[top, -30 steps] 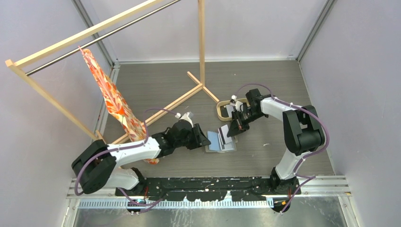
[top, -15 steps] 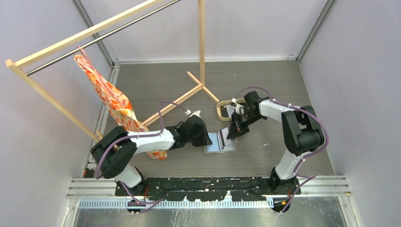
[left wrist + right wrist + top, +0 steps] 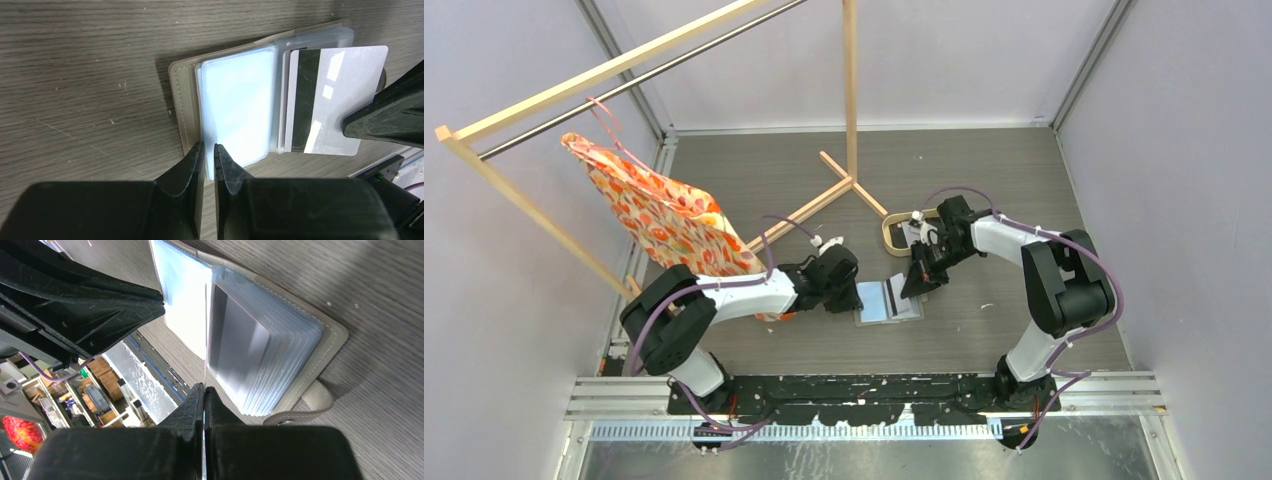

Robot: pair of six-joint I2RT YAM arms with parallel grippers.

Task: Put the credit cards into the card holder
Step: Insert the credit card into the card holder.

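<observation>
Card holder [image 3: 182, 100] is lying open on the table [image 3: 75, 75] between my two arms, with its clear pages fanning up.

Working from the left, the orange patterned cloth [image 3: 659, 215] on the wooden rack [image 3: 524, 195] is now spreading wide. A second ago it was hanging narrow, so my left arm is probably dragging it. The left gripper [image 3: 210, 150], gaping beside the holder a second ago, is now pinching the near edge of a clear sleeve [image 3: 235, 100]. Its jaws are almost together and are pinning that page down, which is leaving the right-hand stack exposed for loading.

The right gripper [image 3: 204, 387] is clamping a whitish credit card [image 3: 335, 90] with a dark stripe and is holding it closer over the sleeves than before. Whether the card's edge is already entering a pocket, I cannot tell.
</observation>
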